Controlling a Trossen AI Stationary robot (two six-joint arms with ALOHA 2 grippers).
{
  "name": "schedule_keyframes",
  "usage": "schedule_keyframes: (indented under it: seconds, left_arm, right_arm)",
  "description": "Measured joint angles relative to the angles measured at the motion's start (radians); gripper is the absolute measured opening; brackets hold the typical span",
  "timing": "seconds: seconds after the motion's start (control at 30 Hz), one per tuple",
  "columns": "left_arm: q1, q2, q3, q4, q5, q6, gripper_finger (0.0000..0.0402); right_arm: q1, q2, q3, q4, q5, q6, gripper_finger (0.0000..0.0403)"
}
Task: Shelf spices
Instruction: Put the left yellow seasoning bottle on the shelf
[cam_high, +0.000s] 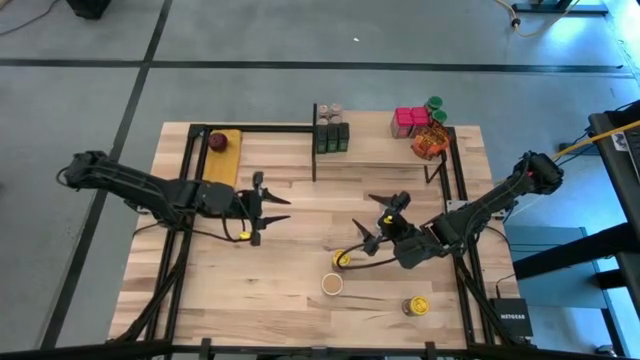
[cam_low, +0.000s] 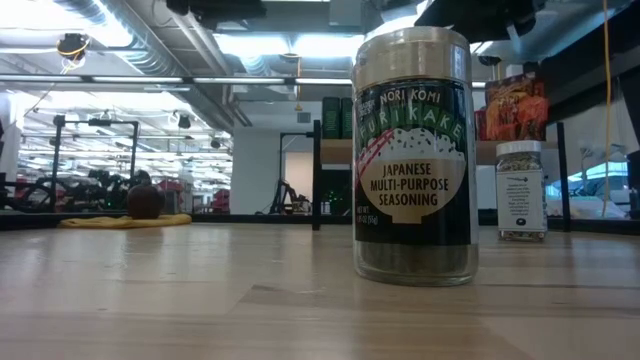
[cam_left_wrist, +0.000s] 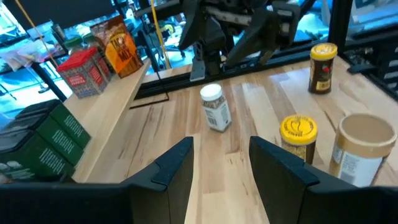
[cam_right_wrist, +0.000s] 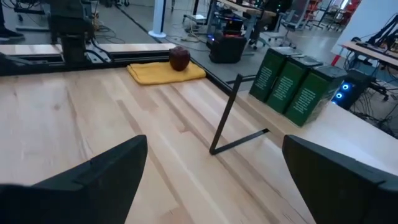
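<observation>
The shelf (cam_high: 280, 142), a pale board on a black frame, runs along the table's far side. On it stand green tins (cam_high: 332, 136), small jars (cam_high: 330, 110), red boxes (cam_high: 410, 120), green-lidded jars (cam_high: 436, 106) and an orange packet (cam_high: 430, 144). On the tabletop stand a yellow-lidded jar (cam_high: 342, 259), a tan-lidded jar (cam_high: 332, 284), another yellow-lidded jar (cam_high: 415, 305) and a white-lidded jar (cam_left_wrist: 216, 107). My left gripper (cam_high: 280, 207) hovers open left of centre, nothing between its fingers (cam_left_wrist: 174, 165). My right gripper (cam_high: 365, 212) hovers wide open above the loose jars.
A dark red round thing on a yellow pad (cam_high: 220, 143) lies on the tabletop, well left of the shelf. Thin black frame legs (cam_right_wrist: 224, 124) stand on the tabletop below the shelf. A tall furikake jar (cam_low: 415, 155) stands in the table's front half.
</observation>
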Motion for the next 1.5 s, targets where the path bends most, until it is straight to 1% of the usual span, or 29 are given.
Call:
schedule_keyframes:
  seconds: [0.3, 0.43, 0.63, 0.9, 1.0, 1.1, 1.17, 1.3, 1.4, 1.5]
  left_arm:
    - [0.000, 0.014, -0.001, 0.019, 0.000, 0.009, 0.0150]
    - [0.000, 0.014, 0.000, 0.020, 0.000, 0.008, 0.0150]
    - [0.000, 0.014, -0.001, 0.044, 0.000, 0.006, 0.0150]
    - [0.000, 0.014, 0.000, 0.045, -0.001, 0.007, 0.0150]
    - [0.000, 0.014, 0.000, 0.045, -0.001, 0.005, 0.0150]
    - [0.000, 0.014, 0.000, 0.043, -0.001, 0.004, 0.0150]
    - [0.000, 0.014, 0.000, 0.045, -0.001, 0.009, 0.0150]
    - [0.000, 0.014, 0.000, 0.049, -0.001, 0.013, 0.0150]
    - [0.000, 0.014, 0.000, 0.050, -0.001, 0.022, 0.0150]
    - [0.000, 0.014, 0.000, 0.050, -0.001, 0.021, 0.0150]
  right_arm:
    - [0.000, 0.000, 0.000, 0.001, -0.006, -0.008, 0.0380]
    - [0.000, 0.000, 0.000, 0.013, -0.017, 0.029, 0.0380]
    - [0.000, 0.000, 0.000, 0.019, -0.120, 0.035, 0.0380]
    - [0.001, 0.000, 0.000, 0.021, -0.181, 0.033, 0.0380]
    - [0.001, 0.008, 0.000, 0.026, -0.250, 0.033, 0.0380]
    - [0.000, 0.042, 0.000, 0.033, -0.371, 0.029, 0.0380]
    - [-0.009, 0.073, 0.000, 0.045, -0.425, 0.007, 0.0380]
    - [-0.034, 0.116, 0.000, 0.077, -0.491, -0.024, 0.0380]
    - [-0.046, 0.116, 0.011, 0.083, -0.565, -0.020, 0.0380]
    - [-0.046, 0.116, 0.032, 0.085, -0.607, 0.006, 0.0380]
